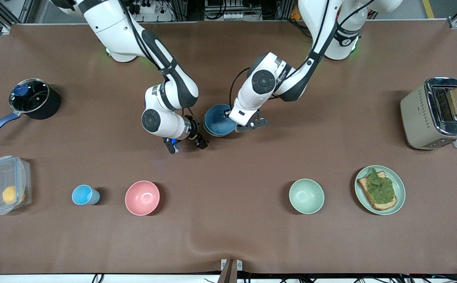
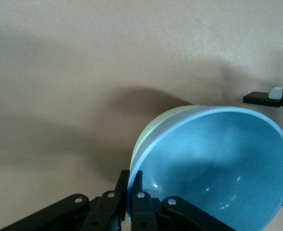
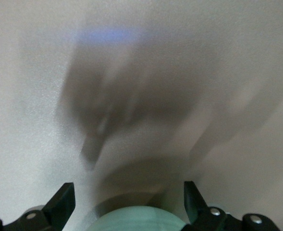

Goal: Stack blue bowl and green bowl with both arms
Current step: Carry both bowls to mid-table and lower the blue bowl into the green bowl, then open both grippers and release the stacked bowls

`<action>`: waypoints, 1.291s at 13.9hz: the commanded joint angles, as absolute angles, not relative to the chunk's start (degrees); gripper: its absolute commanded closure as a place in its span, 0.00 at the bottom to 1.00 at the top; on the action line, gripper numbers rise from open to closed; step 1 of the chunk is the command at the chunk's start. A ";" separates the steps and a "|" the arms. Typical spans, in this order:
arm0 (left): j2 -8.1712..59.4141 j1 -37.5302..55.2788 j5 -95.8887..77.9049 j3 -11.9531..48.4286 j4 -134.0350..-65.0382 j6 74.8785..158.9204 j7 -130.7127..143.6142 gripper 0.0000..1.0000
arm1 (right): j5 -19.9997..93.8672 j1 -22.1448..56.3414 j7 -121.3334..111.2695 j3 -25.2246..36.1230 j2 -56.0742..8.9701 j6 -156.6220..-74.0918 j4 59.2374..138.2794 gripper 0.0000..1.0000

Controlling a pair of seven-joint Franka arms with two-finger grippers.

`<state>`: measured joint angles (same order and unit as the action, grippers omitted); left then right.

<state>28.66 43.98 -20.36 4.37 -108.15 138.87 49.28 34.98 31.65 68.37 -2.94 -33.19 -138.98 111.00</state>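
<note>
Matte blue bowl (image 1: 217, 121), shiny metal toaster (image 1: 437, 114), smooth brown cloth-like table (image 1: 228, 236).

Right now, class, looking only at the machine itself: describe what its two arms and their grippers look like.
Both arms are glossy white with rounded shells, black joint bands and dark round caps at the wrists; black cables run along them. The left gripper and right gripper are black, each with two slim black fingers fixed by small silver screws. A blue light glows on the right gripper, and green light shows at both bases.

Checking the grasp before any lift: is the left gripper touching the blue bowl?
Touching. In the left wrist view, the left gripper is shut on the rim of the blue bowl.
</note>
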 commanded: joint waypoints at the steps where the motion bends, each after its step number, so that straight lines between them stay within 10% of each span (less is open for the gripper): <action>1: 30.23 45.26 -17.93 3.87 -106.44 139.22 52.29 1.00 | 36.47 31.55 68.55 -3.25 -32.96 -139.04 111.36 0.00; 10: 31.99 46.06 -16.96 4.04 -105.12 139.22 53.17 1.00 | 36.47 31.73 68.55 -3.16 -32.96 -139.04 111.36 0.00; 12: 32.17 45.79 -16.79 3.87 -104.33 139.13 52.56 0.01 | 36.47 31.64 68.47 -3.16 -32.96 -139.04 111.45 0.00; 18: 27.96 45.09 -16.52 2.73 -103.27 136.59 53.17 0.00 | 36.47 31.55 68.64 -3.16 -32.78 -138.87 111.53 0.00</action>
